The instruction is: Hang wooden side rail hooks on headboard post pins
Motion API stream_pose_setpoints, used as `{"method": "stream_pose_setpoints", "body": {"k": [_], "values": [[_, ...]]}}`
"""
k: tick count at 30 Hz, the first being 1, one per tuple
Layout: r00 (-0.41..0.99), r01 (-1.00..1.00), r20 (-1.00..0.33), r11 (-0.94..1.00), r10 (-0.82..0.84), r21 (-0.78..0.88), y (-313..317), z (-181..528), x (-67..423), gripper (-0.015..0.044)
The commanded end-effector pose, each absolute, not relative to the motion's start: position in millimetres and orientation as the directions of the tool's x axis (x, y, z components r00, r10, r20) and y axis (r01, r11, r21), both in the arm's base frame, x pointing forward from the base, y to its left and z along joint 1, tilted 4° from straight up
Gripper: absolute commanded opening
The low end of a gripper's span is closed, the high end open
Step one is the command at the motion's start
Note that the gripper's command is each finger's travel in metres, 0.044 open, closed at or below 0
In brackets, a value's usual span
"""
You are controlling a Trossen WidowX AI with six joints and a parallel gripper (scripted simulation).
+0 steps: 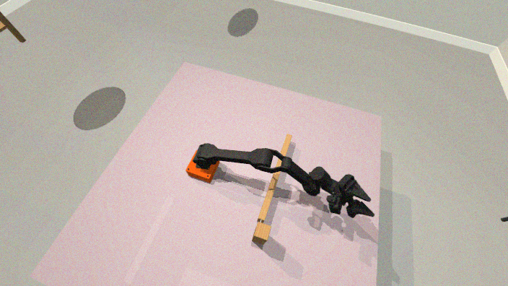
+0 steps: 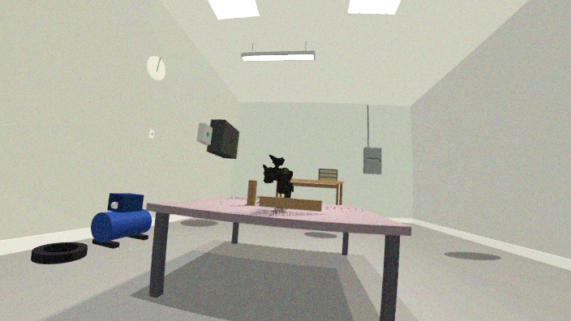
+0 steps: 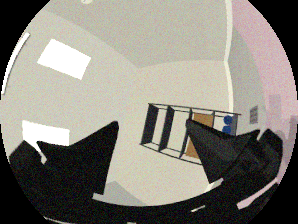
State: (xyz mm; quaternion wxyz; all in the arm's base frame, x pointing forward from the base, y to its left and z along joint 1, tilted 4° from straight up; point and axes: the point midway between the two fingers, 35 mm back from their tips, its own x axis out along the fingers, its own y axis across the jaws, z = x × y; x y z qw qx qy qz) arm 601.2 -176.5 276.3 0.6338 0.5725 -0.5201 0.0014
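The wooden side rail (image 1: 266, 206) (image 2: 289, 203) lies across the pink table (image 1: 173, 217) (image 2: 365, 224). Its near end meets the short upright headboard post (image 1: 261, 232) (image 2: 251, 192). A dark steel mark (image 1: 260, 219) shows at that joint; the slot's pins are hidden. The rail's far end (image 1: 287, 139) rests on the table. My gripper (image 1: 369, 206) (image 2: 271, 164) (image 3: 153, 123) is open and empty. It is raised above the table, well to the right of the rail and clear of it. The wrist view shows only the room between the fingers.
The arm's orange base (image 1: 201, 172) sits left of the rail, and the arm crosses over the rail's middle. The table's right edge (image 1: 380, 162) runs close by the gripper. A blue tank (image 2: 121, 224), a tyre (image 2: 58, 252) and a wooden desk (image 2: 320, 184) stand off the table.
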Motion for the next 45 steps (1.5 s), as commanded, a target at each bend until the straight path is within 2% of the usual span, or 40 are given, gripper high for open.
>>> {"method": "stream_pose_setpoints", "body": {"k": [1, 8, 15, 21, 31, 40, 45], "values": [[0.460, -0.594, 0.661, 0.347, -0.594, 0.725, -176.8, 276.5, 601.2, 0.0426], [0.490, -0.470, 0.643, 0.443, -0.589, 0.764, -186.8, 284.1, 602.5, 0.0440], [0.551, -0.219, 0.589, 0.578, -0.591, 0.786, -197.4, 291.1, 605.3, 0.0440], [0.601, 0.002, 0.535, 0.671, -0.593, 0.741, -206.2, 295.1, 605.5, 0.0440], [0.675, 0.336, 0.431, 0.769, -0.599, 0.543, -219.9, 297.5, 600.9, 0.0440], [0.712, 0.492, 0.359, 0.794, -0.603, 0.357, -227.5, 296.3, 594.8, 0.0440], [0.737, 0.575, 0.300, 0.795, -0.605, 0.191, -232.8, 294.0, 588.5, 0.0440]]}}
